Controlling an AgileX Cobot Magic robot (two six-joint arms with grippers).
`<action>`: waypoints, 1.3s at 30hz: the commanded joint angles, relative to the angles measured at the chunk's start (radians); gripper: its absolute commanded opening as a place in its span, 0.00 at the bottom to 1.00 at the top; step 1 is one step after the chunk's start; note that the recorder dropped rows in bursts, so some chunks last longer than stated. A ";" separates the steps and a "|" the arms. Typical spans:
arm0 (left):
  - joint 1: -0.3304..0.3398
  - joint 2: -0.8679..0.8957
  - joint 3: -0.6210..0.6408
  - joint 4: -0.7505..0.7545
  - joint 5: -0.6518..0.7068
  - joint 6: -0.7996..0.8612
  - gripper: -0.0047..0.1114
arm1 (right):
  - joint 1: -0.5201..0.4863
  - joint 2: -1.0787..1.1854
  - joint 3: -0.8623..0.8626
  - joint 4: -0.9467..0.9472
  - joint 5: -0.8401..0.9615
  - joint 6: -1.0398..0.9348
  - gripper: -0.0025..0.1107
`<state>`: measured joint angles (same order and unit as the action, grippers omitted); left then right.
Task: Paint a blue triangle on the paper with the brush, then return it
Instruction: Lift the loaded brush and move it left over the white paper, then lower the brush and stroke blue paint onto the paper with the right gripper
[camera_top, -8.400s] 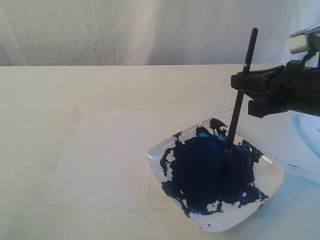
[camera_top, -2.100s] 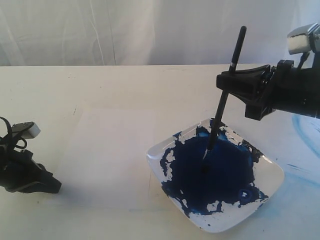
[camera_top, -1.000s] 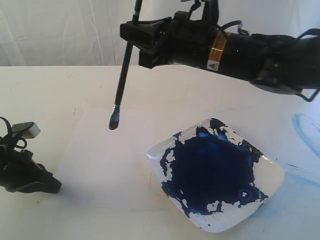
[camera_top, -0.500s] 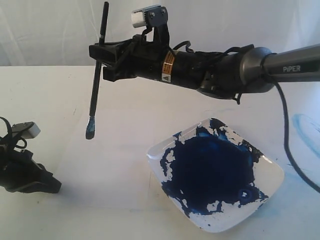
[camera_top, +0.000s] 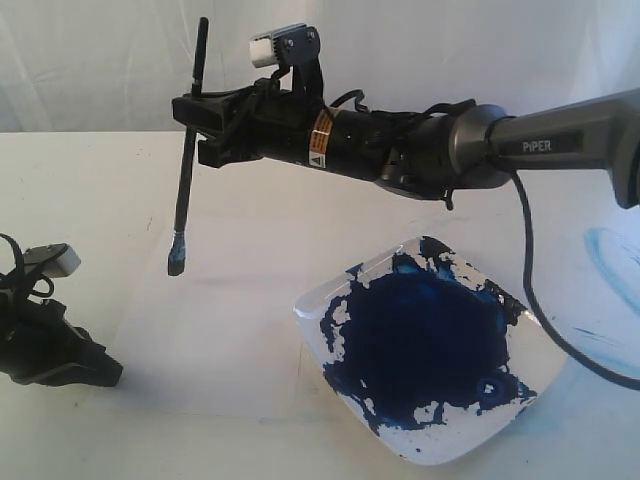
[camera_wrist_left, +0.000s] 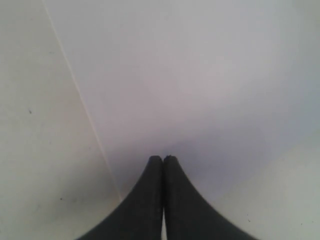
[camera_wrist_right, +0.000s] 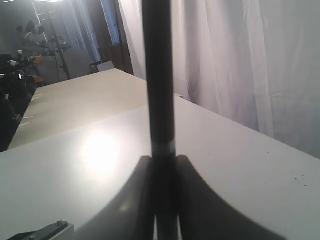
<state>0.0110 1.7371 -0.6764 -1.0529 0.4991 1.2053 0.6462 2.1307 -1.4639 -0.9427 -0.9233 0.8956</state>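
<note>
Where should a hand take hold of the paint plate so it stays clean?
Pinch the plate at its bare white corner on the right of the exterior view, coming in low from that side. Blue paint covers the middle and reaches the far corner, but this corner's upturned rim looks clean.

Right arm (camera_top: 480, 150) reaches across the upper frame, right gripper (camera_top: 203, 128) clamped on the brush (camera_top: 184, 190). Left gripper (camera_top: 108, 374) sits at lower left, jaws pressed together.
</note>
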 joint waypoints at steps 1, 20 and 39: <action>-0.006 -0.002 -0.001 -0.012 0.020 0.000 0.04 | 0.002 0.007 -0.004 0.010 0.012 -0.026 0.02; -0.006 -0.002 -0.001 -0.012 0.020 0.000 0.04 | 0.000 0.009 -0.004 0.005 0.100 -0.091 0.02; -0.006 -0.002 -0.001 -0.016 0.016 0.000 0.04 | -0.067 0.007 -0.004 0.007 0.165 -0.136 0.02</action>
<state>0.0110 1.7371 -0.6764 -1.0565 0.4991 1.2053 0.5974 2.1417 -1.4652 -0.9267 -0.7891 0.7849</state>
